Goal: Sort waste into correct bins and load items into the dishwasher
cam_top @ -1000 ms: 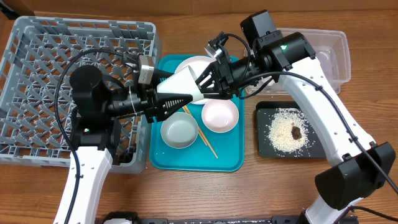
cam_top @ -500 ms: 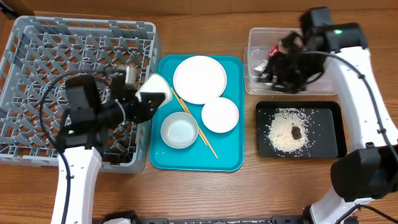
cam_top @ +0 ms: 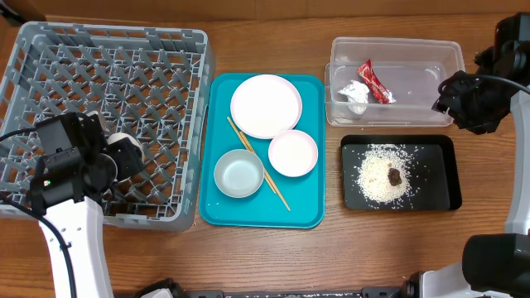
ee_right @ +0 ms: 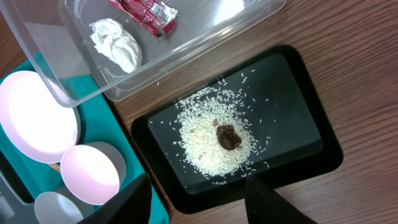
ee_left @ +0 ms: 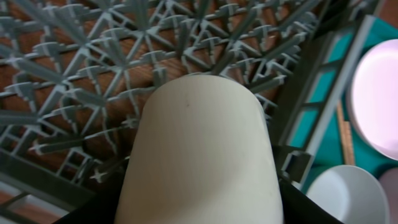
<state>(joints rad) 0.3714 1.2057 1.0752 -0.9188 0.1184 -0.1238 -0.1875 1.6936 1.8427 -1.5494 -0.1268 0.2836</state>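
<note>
Wood tabletop (cam_top: 265, 257) underneath; my left gripper (ee_left: 200, 202) clamps the cup (ee_left: 202, 143), rack (cam_top: 116, 74) pegs just beneath it, ready, I judge, for seating. Meanwhile my right gripper (ee_right: 199, 202) hangs spread and empty, black tray (ee_right: 298, 106) below.

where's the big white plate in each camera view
Overhead: large white plate on the upper half of the teal tray, mid-frame.
Left wrist: only part of the plate shows, cut off by the right border.
Right wrist: plate at the left edge, cropped.
Shared landmark: the teal tray beneath it, in all three.
</note>
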